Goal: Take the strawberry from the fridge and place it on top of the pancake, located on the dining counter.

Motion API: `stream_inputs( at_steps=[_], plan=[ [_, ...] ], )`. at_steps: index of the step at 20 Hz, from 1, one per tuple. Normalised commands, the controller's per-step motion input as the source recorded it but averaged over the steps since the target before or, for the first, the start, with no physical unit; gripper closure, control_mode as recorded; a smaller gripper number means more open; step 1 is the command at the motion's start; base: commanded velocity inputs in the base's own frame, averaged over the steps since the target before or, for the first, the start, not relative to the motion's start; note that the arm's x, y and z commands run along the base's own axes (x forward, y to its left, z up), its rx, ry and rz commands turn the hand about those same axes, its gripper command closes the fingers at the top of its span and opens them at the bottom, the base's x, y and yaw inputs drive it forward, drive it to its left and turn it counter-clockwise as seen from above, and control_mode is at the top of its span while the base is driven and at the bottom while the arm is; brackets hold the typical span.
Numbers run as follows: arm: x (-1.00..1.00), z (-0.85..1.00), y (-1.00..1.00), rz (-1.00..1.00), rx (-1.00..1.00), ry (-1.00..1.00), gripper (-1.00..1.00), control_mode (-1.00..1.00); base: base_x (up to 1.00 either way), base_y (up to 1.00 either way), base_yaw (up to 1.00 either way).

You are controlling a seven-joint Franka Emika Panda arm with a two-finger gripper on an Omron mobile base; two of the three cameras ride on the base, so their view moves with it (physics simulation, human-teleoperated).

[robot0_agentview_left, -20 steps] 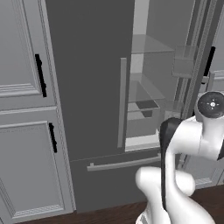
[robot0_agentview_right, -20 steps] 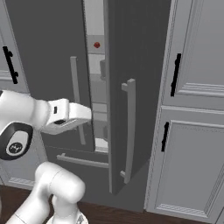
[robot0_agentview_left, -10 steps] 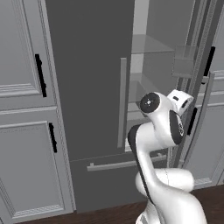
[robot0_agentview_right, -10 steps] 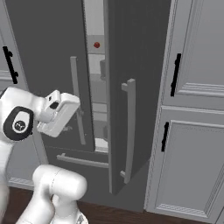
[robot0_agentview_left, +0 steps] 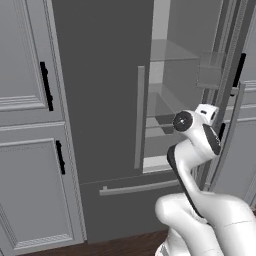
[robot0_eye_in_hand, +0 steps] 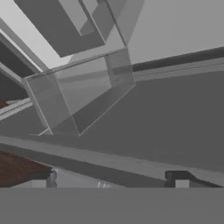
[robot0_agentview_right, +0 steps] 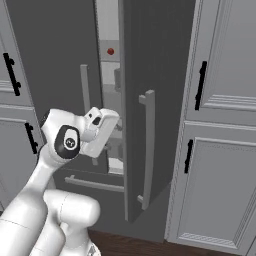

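Strawberry (robot0_agentview_right: 110, 51) sits high in fridge (robot0_agentview_right: 150, 60), above gripper (robot0_eye_in_hand: 109, 183); fingers spread wide.

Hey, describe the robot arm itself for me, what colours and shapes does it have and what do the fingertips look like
The arm has glossy white rounded links, with dark bands at the joints and a round dark joint cap carrying a small pale ring mark. A boxy white hand with a dark inset sits at its end. The gripper ends in two small dark squarish fingertips with paler faces. No cables show.
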Motion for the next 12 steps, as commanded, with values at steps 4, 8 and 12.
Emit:
stream_inputs(
  at_steps=[4,8,12],
  plan=[
    [0.21,-0.21,-0.07,0.0,-0.03,0.01,-1.0,-1.0,0.0,0.0,0.0],
    [0.0,-0.26,-0.35,0.0,-0.03,0.02,-1.0,-1.0,0.0,0.0,0.0],
    [-0.01,-0.17,-0.53,-0.04,-0.03,0.01,-1.0,-1.0,0.0,0.0,0.0]
  ],
)
